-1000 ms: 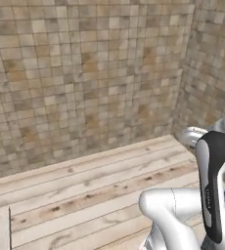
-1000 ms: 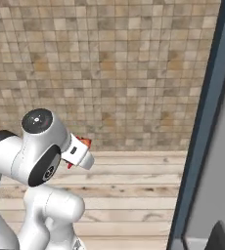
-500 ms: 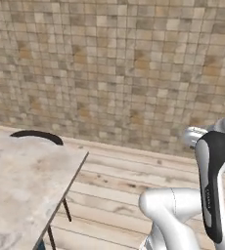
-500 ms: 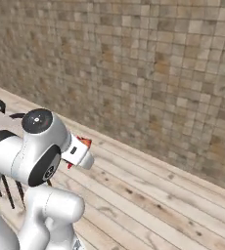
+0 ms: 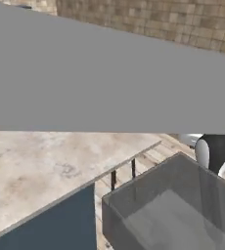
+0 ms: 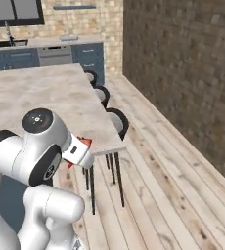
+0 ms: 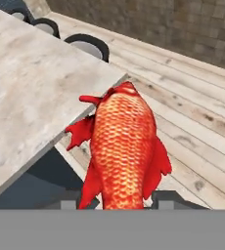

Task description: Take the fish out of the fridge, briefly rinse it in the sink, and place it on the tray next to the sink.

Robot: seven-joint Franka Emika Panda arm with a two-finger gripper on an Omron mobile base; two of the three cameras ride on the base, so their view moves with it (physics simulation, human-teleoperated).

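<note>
Stretching out below and ahead of the gripper [image 7: 117,201], the island counter [image 7: 31,93] leads toward the distant sink [image 6: 7,43]. Stools [image 7: 87,46] stand beyond it. The jaws pinch the fish [image 7: 123,151] by its tail end; a slack hold could let it slip off onto the floor.

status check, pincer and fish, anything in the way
Pincer shut on fish. Fish held over floor beside stone counter. Stools along counter edge ahead.
</note>
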